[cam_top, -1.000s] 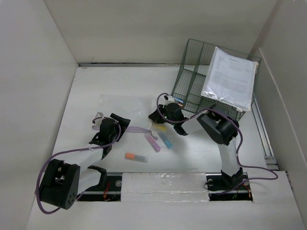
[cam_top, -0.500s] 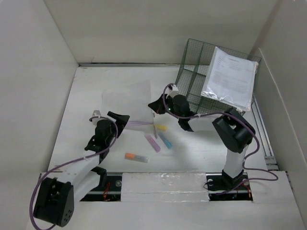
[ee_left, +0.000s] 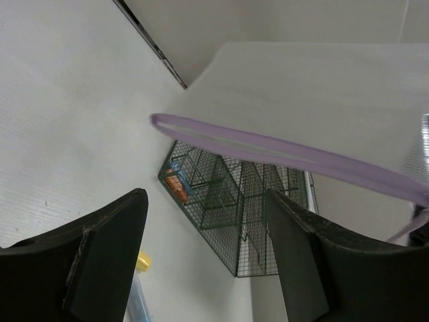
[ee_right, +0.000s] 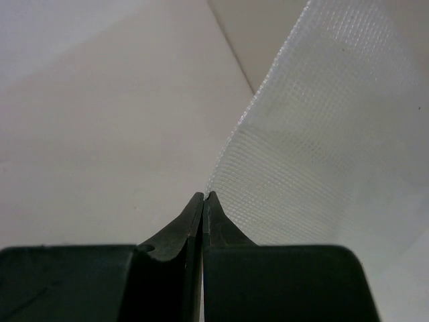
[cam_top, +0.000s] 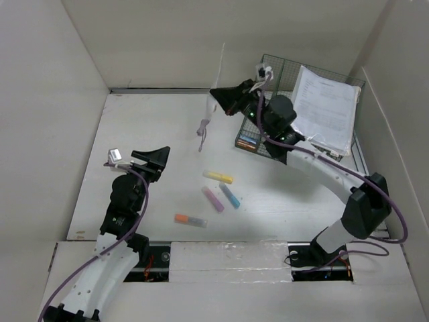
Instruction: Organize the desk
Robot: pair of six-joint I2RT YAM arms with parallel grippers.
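The desk (cam_top: 154,127) is a white tabletop with white walls around it. My right gripper (cam_top: 218,96) is shut on the edge of a clear mesh pouch (cam_top: 209,114) with a purple zip and holds it high, hanging edge-on, left of the green wire basket (cam_top: 268,127). In the right wrist view the shut tips (ee_right: 203,198) pinch the pouch's mesh (ee_right: 322,154). My left gripper (cam_top: 157,157) is open and empty above the left of the desk. In the left wrist view, it (ee_left: 208,255) faces the pouch (ee_left: 322,100) and the basket (ee_left: 234,201).
Several highlighters lie on the desk in front: yellow (cam_top: 218,177), pink (cam_top: 213,199), blue (cam_top: 230,196) and orange (cam_top: 190,220). A sleeve of papers (cam_top: 322,111) rests on the basket's right side. An orange item (cam_top: 248,142) lies in the basket's near left compartment.
My right arm has lifted the pouch off the desk, almost straight up. My left gripper has risen too, almost straight up.
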